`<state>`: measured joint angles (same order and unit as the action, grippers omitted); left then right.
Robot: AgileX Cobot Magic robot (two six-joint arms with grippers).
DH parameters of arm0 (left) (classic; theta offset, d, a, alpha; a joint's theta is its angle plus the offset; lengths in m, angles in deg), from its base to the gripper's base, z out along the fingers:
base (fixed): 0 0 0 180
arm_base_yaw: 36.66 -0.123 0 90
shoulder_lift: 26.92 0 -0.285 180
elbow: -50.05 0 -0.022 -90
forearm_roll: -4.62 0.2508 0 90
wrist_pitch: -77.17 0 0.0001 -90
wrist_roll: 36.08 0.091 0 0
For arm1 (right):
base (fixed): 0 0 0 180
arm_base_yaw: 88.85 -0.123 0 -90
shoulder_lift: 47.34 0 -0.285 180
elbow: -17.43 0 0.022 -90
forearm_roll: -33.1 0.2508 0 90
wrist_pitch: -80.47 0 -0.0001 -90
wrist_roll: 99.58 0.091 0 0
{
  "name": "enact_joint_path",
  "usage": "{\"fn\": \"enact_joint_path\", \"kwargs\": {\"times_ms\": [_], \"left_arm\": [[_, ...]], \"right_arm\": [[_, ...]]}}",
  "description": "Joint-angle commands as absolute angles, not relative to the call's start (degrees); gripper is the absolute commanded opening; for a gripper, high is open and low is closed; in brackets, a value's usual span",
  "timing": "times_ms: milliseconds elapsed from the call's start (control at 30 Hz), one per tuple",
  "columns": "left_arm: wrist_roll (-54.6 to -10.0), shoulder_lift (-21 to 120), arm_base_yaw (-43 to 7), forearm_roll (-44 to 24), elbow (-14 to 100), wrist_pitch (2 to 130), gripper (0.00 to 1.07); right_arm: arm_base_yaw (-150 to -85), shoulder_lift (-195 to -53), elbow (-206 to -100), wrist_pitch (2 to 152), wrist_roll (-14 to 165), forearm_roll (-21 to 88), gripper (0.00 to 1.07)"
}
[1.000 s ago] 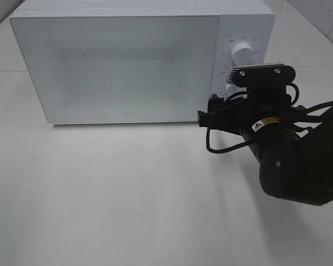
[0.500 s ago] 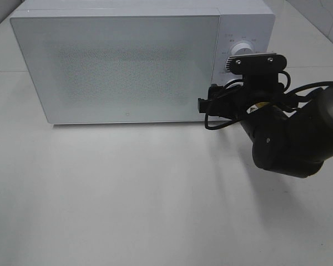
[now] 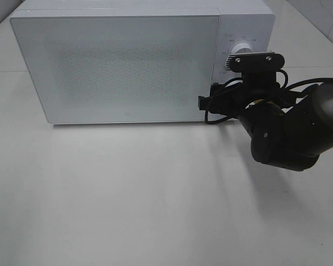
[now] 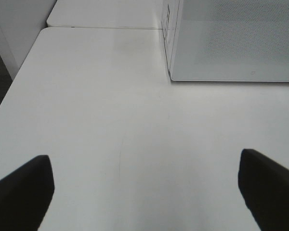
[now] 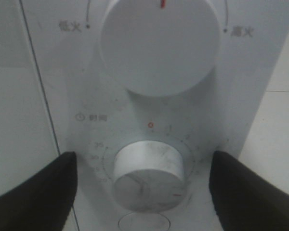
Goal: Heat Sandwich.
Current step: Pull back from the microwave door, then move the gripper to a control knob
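The right gripper (image 5: 143, 160) is being held with its jaws apart, flanking but not touching the timer knob (image 5: 149, 175), which sits below the power knob (image 5: 159, 45) on the microwave (image 3: 238, 22). The door (image 3: 116, 69) is being shown shut. The sandwich is being shown in no view, so whether it lies inside cannot be told. The left gripper (image 4: 145, 175) is being held wide and empty over the table (image 4: 111, 120). Loading is judged probably done, while gripping and turning the timer are being left as the remaining steps.
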<state>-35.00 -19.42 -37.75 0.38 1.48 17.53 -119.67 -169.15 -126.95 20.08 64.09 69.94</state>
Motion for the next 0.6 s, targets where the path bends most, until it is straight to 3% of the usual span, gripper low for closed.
{"fn": "enact_joint_path", "kwargs": {"times_ms": [33,100,167,200,233,333,600], "left_arm": [[-35.1,-20.9,-37.9,0.1,1.2,17.9,0.98],[-35.1,-20.9,-37.9,0.1,1.2,17.9,0.98],[-35.1,-20.9,-37.9,0.1,1.2,17.9,0.98],[-35.1,-20.9,-37.9,0.1,1.2,17.9,0.98],[-35.1,-20.9,-37.9,0.1,1.2,17.9,0.98],[-35.1,-20.9,-37.9,0.1,1.2,17.9,0.98],[-35.1,-20.9,-37.9,0.1,1.2,17.9,0.98]], "right_arm": [[-119.4,-169.3,-127.5,19.9,64.5,69.4,0.59],[-119.4,-169.2,-127.5,19.9,64.5,69.4,0.52],[-119.4,-169.2,-127.5,19.9,64.5,69.4,0.39],[-119.4,-169.2,-127.5,19.9,64.5,69.4,0.27],[-119.4,-169.2,-127.5,19.9,64.5,69.4,0.27],[-119.4,-169.2,-127.5,19.9,64.5,69.4,0.09],[-119.5,-169.2,-127.5,19.7,64.5,69.4,0.08]]}}
